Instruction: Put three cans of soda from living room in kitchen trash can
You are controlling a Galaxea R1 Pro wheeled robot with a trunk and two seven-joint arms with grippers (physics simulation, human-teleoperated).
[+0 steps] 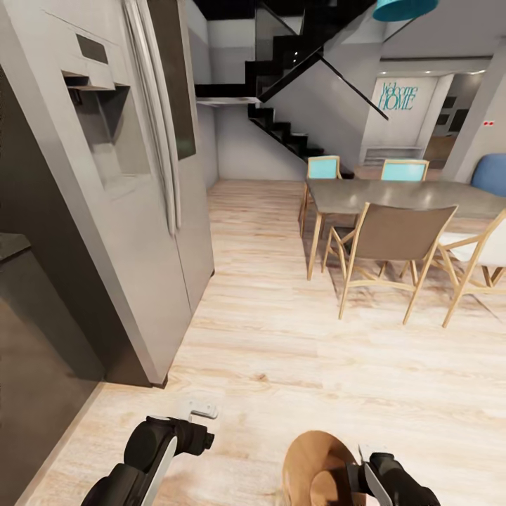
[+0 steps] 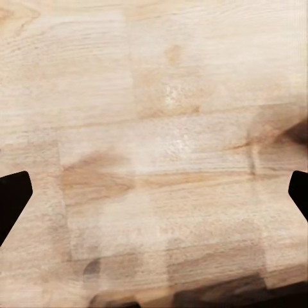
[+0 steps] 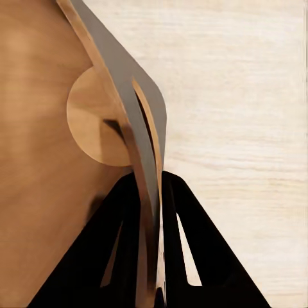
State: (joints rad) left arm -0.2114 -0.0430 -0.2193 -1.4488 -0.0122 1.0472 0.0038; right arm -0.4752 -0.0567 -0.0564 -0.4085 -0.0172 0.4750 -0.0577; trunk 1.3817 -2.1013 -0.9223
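My right gripper (image 1: 363,465) is shut on the rim of the tash can (image 1: 315,465), a copper-brown round bin held low at the right above the wood floor. In the right wrist view both dark fingers (image 3: 122,231) pinch the thin bin wall (image 3: 125,90), and the bin's round bottom (image 3: 93,119) shows inside it. The cans of soda are out of view. My left gripper (image 1: 202,409) hangs low at the left, open, with its two fingertips (image 2: 13,196) far apart over bare floor.
A tall grey fridge (image 1: 133,183) and a dark counter (image 1: 28,330) stand close on the left. A dining table (image 1: 400,195) with several chairs is ahead on the right. Black stairs (image 1: 288,133) rise at the back. Open wood floor (image 1: 281,337) lies between.
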